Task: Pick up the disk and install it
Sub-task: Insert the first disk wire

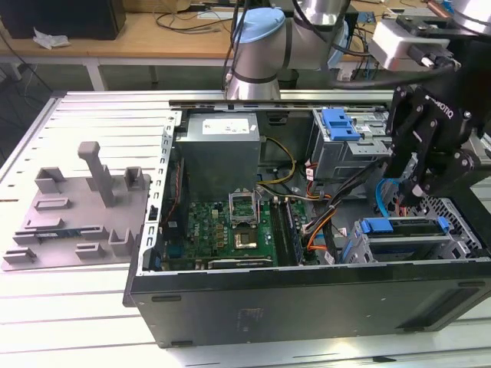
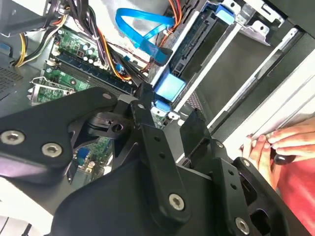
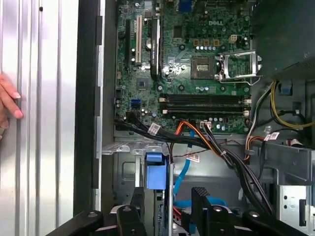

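Observation:
The disk [image 1: 405, 230], silver with a bright blue carrier frame, lies in the lower bay at the front corner of the open computer case [image 1: 307, 295], on the exterior view's right. My gripper [image 1: 415, 192] hangs just above it. Its two black fingers stand apart and are open, with nothing clamped between them. In both wrist views the disk's blue tab [image 3: 155, 172] [image 2: 170, 88] shows just past the gap between the fingers of the gripper [image 3: 167, 199] [image 2: 167, 115].
Inside the case are a green motherboard [image 1: 230, 226], a power supply [image 1: 219, 146], loose cables and a grey drive cage with a blue latch [image 1: 337, 123]. A grey fixture plate with posts [image 1: 77, 207] stands on the exterior view's left. A person's hand [image 2: 275, 142] [image 3: 7, 101] rests beside the case.

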Controlling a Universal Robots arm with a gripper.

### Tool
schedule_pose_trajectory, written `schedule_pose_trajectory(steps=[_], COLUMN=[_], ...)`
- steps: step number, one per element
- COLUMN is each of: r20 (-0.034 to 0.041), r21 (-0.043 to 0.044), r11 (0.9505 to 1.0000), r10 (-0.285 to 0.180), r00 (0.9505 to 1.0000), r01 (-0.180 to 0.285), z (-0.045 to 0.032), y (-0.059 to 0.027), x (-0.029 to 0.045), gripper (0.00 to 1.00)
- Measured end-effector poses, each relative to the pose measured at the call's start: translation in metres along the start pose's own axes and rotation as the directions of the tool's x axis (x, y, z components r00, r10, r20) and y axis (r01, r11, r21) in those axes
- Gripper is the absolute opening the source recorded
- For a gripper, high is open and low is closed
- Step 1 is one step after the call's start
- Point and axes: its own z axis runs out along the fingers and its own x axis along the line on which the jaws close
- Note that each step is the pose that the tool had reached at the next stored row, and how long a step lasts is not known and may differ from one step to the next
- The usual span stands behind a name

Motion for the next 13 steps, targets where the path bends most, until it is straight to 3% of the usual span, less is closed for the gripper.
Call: schedule_pose_trajectory(steps=[1, 6, 9, 10, 13], r20=[-0.0256, -0.0262, -0.0317, -0.0353, -0.0643], r21=[-0.0029, -0.0037, -0.0036, -0.0034, -0.0024], r11=[0.9995, 0.9989, 0.9987, 0.9987, 0.9987], r10=[0.032, 0.047, 0.050, 0.050, 0.051], r00=[0.9992, 0.9985, 0.9982, 0.9981, 0.9966], r01=[-0.032, -0.047, -0.050, -0.051, -0.052], z=[-0.0007, -0.0035, -0.0081, -0.0091, -0.0120], y=[-0.0047, -0.0053, -0.0069, -0.0073, -0.0108], x=[-0.0040, -0.0108, -0.0196, -0.0219, -0.0303], gripper=[0.51, 0.51, 0.51, 0.51, 0.51])
